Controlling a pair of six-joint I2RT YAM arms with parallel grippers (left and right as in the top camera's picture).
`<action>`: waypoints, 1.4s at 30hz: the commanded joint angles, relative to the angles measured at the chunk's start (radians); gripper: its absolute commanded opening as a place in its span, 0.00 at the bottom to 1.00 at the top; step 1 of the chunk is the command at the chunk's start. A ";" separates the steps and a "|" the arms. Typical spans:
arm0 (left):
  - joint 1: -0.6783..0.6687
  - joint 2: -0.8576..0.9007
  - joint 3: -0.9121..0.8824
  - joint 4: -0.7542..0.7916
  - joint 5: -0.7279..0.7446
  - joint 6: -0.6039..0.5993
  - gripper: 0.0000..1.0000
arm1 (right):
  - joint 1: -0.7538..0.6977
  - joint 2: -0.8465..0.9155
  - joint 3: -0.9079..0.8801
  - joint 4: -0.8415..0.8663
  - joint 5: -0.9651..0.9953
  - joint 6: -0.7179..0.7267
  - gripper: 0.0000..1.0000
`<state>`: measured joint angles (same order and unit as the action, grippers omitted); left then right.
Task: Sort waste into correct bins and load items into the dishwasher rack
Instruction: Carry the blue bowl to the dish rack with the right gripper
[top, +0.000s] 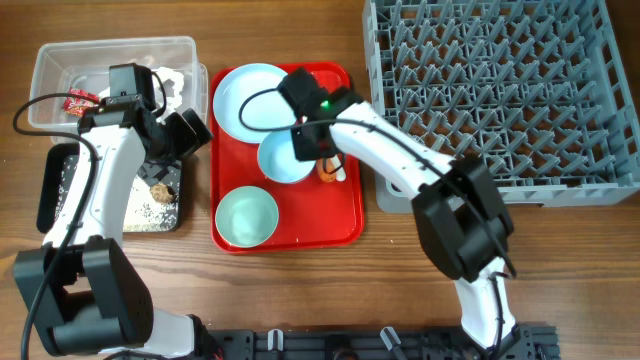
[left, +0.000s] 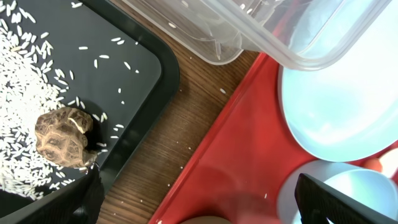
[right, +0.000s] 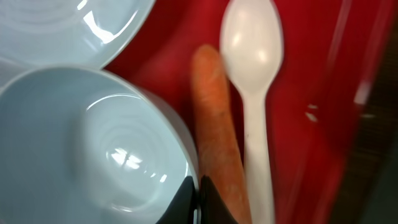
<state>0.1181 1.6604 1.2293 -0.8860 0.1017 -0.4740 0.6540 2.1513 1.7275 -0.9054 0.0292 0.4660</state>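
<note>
the surface is a brown wooden table (top: 300, 290) with a plain lengthwise grain; the views show only this tabletop, with a black rail (top: 380, 340) along its near edge where the arms are mounted.

at the far left stands the clear plastic tub (top: 50, 60), holding the red snack wrapper (top: 78, 101) and the crumpled white tissue (top: 170, 80). just in front of it lies the shallow black tray (top: 45, 190), strewn with white rice grains (top: 150, 212) around the small brown food scrap (left: 62, 137). the left wrist view shows a few stray grains on the bare wood beside it.

the flat red serving tray (top: 345, 225) sits in the middle. on it are the pale blue plate (top: 240, 95) at the far end, one bowl (top: 280, 160) just in front of the plate and a second bowl (top: 246, 216) nearer the front edge. the orange carrot (right: 214, 124) and the white plastic spoon (right: 252, 56) lie side by side, touching, to the right of the first bowl. the grey dishwasher rack (top: 500, 90) fills the far right corner, well apart from the bins.

the left gripper (left: 211, 208) hangs over the strip of wood between the black tray and the red tray, its jaws spread wide with nothing between them.

the right gripper (right: 199, 199) is down at the first bowl's right rim, fingertips pinching the rim beside the carrot.
</note>
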 joint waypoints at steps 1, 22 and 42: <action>0.005 -0.005 0.007 0.000 -0.010 -0.006 1.00 | -0.079 -0.166 0.099 -0.059 0.017 -0.074 0.04; 0.005 -0.005 0.007 0.000 -0.010 -0.006 1.00 | -0.229 -0.203 0.085 0.378 1.129 -0.458 0.04; 0.005 -0.005 0.007 0.000 -0.010 -0.006 1.00 | -0.262 0.184 0.085 1.253 1.226 -1.218 0.04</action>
<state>0.1181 1.6604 1.2293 -0.8864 0.1017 -0.4740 0.4118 2.3035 1.8042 0.3336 1.2396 -0.7242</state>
